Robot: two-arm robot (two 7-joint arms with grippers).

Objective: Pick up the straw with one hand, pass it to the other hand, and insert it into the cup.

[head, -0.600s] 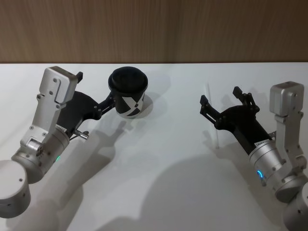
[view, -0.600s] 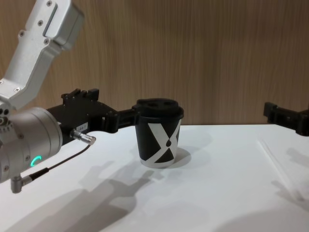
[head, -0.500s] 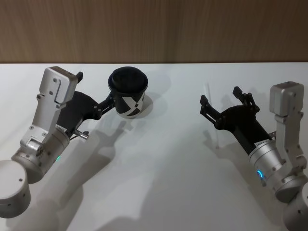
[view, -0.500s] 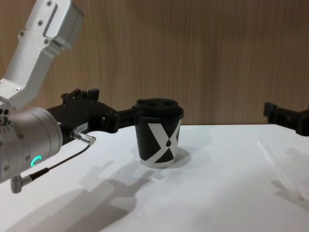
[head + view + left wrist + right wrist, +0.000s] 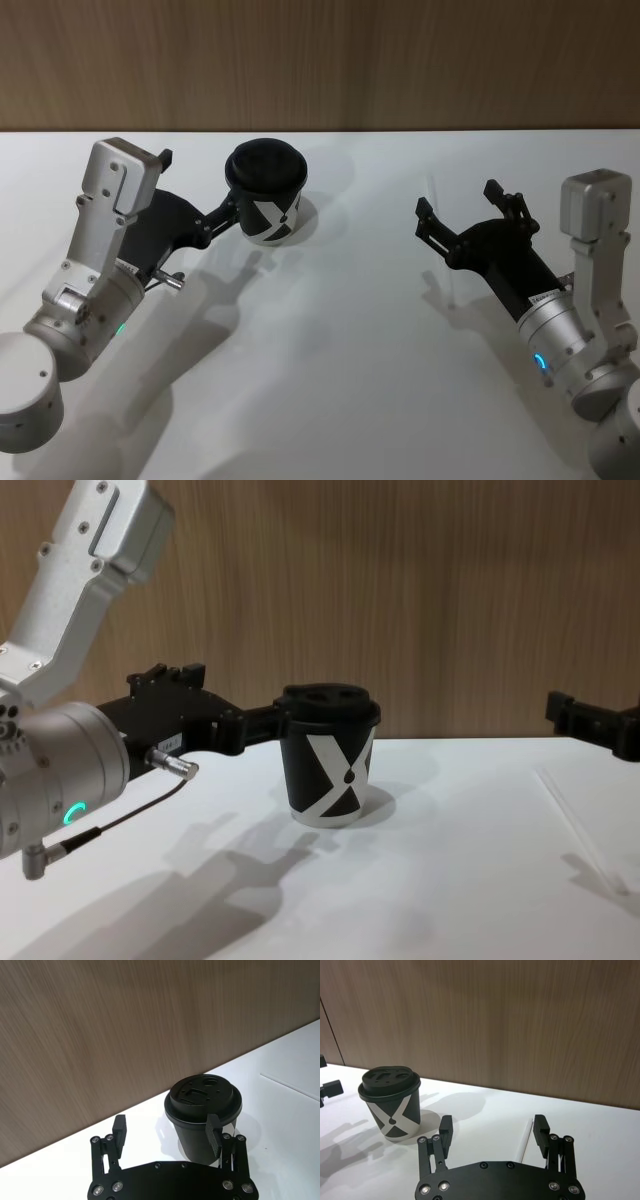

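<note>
1. Head view: shows the cup point(image 5: 265, 195) upright, lid on, near the far edge of the white table point(image 5: 330, 340), left of the middle. Places the left tool point(image 5: 198, 183), spread wide and gripping nothing, at the cup's left with one finger just beside the cup's wall. Places the right tool point(image 5: 456, 198), also spread wide and empty, over the straw point(image 5: 450, 285) lying flat toward the table's right edge.
2. Left wrist view: sets the cup beyond one fingertip point(image 5: 213, 1135), outside the gap of the left tool; cannot tell touching from apart.
3. Right wrist view: shows the straw on the table, framed between the two wide fingers and below them, well apart from the cup.
4. Chest view: shows the left tool reaching the cup from the left, just under the lid's rim; shows the straw flat near the table's right edge, beneath the right tool.
</note>
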